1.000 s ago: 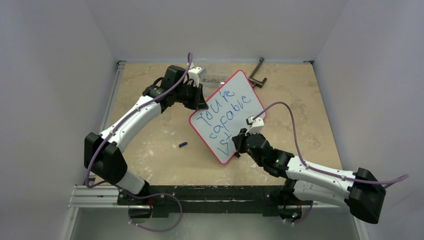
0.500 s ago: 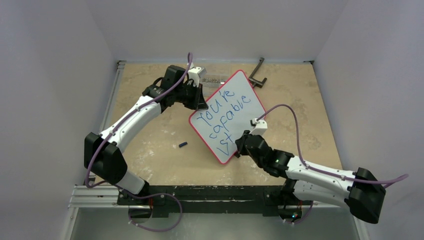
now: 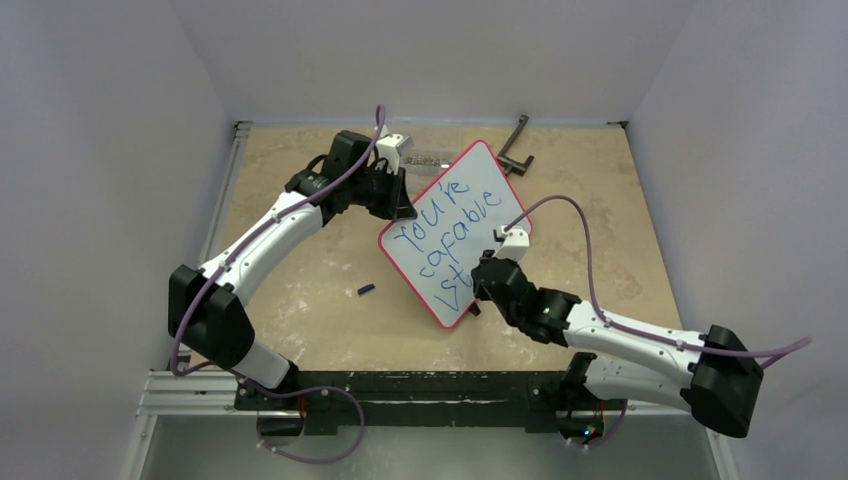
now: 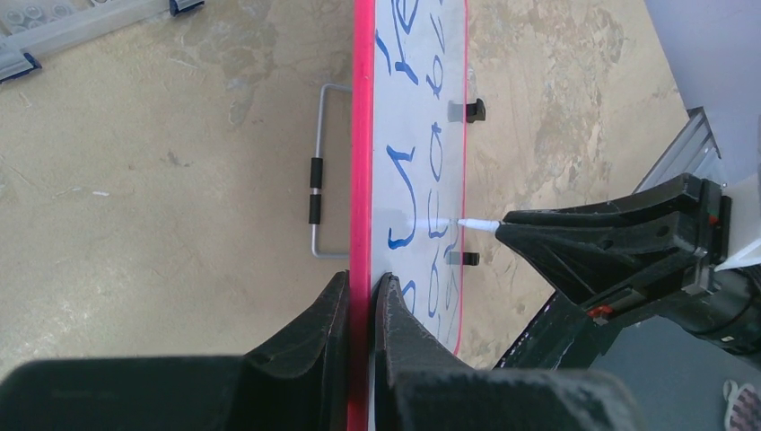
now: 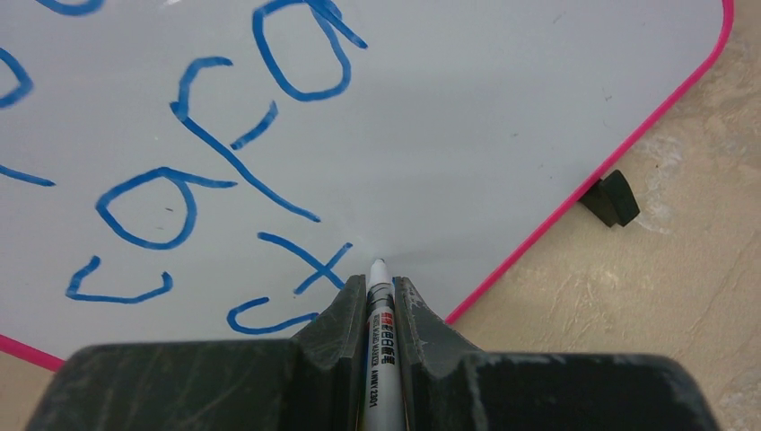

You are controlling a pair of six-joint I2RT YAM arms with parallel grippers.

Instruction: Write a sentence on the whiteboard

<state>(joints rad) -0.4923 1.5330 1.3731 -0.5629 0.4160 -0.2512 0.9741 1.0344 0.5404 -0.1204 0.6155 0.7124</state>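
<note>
The whiteboard [image 3: 483, 165] stands tilted on the table, red-framed, with the blue sentence [image 3: 445, 235] in slanted lines: "You're", "capable", then "st". My left gripper [image 3: 405, 205] is shut on the board's upper left edge. In the left wrist view its jaws [image 4: 366, 287] pinch the red frame [image 4: 362, 135]. My right gripper [image 3: 480, 285] is shut on a white marker [image 5: 380, 305]. The marker tip hovers just off the whiteboard [image 5: 502, 117], right of the "t" in the lowest line of the sentence [image 5: 224, 153]. The left wrist view also shows the marker tip [image 4: 476, 224] just off the board.
A small blue cap [image 3: 366, 290] lies on the table left of the board. A black bracket [image 3: 515, 145] and a clear strip [image 3: 430, 158] lie near the back wall. A wire stand [image 4: 316, 180] sits behind the board; a black foot [image 5: 610, 199] sticks out at its lower edge.
My right gripper with the marker has shifted slightly up and left along the board's lower corner, beside "st". The left arm and the board have stayed still.
</note>
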